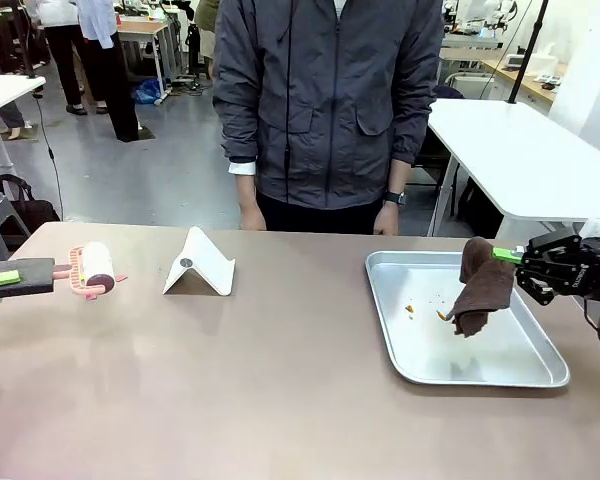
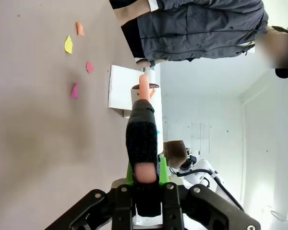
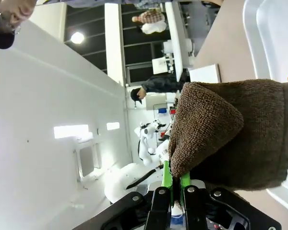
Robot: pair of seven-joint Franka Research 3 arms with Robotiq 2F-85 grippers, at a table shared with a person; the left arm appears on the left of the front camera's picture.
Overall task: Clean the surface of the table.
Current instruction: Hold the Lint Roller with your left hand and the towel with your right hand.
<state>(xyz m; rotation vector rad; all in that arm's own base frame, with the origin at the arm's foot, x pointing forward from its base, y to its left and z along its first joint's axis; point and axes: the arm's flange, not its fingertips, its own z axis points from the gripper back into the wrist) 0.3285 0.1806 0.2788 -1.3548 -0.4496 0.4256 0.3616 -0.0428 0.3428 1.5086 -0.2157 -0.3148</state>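
The brownish-taupe table (image 1: 280,380) stretches across the front view. At its far left edge my left gripper (image 1: 5,277) is shut on the black handle of a pink lint roller (image 1: 92,270), which is held level well above the top. In the left wrist view the gripper (image 2: 146,175) clamps that handle (image 2: 141,139), and the table (image 2: 33,143) carries small coloured paper scraps (image 2: 75,90). At the right, my right gripper (image 1: 520,260) is shut on a brown cloth (image 1: 480,285) that hangs over a metal tray (image 1: 500,365). The right wrist view shows the gripper (image 3: 175,179) pinching the cloth (image 3: 230,134).
A white folded stand (image 1: 200,265) sits left of centre near the far edge. Orange crumbs (image 1: 410,310) lie in the tray. A person in a grey jacket (image 1: 325,100) stands at the far side, hands down by the table edge. White tables stand behind to the right.
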